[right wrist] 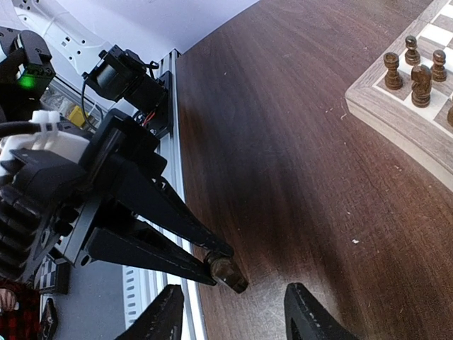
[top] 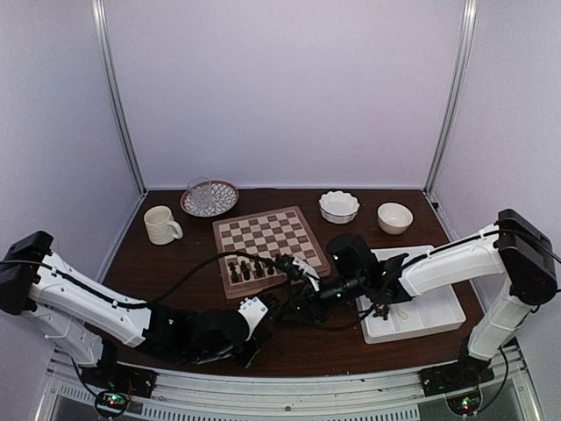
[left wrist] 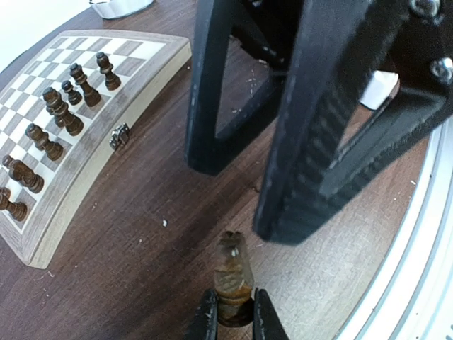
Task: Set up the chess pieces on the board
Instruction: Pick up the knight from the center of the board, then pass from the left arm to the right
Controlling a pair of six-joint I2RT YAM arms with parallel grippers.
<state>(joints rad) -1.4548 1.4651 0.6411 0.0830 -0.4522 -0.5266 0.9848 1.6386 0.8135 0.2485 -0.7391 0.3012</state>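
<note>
My left gripper [left wrist: 232, 317] is shut on the base of a dark brown chess piece [left wrist: 232, 273], held just above the bare table near the front edge. My right gripper [right wrist: 237, 315] stands open just short of that piece [right wrist: 230, 273], its fingers [right wrist: 311, 312] wide and apart from it. In the top view the two grippers meet in front of the board [top: 263, 230], left [top: 277, 307] and right [top: 296, 282]. Several dark chess pieces [top: 250, 269] stand along the board's near rows [left wrist: 60, 113]. No pale pieces are visible on the board.
A white divided tray [top: 438, 320] lies to the right of the board, under the right arm. Two white bowls [top: 338, 206] [top: 394, 217] sit at the back right. A mug [top: 161, 224] and a plate carrying a glass [top: 209, 197] stand at the back left.
</note>
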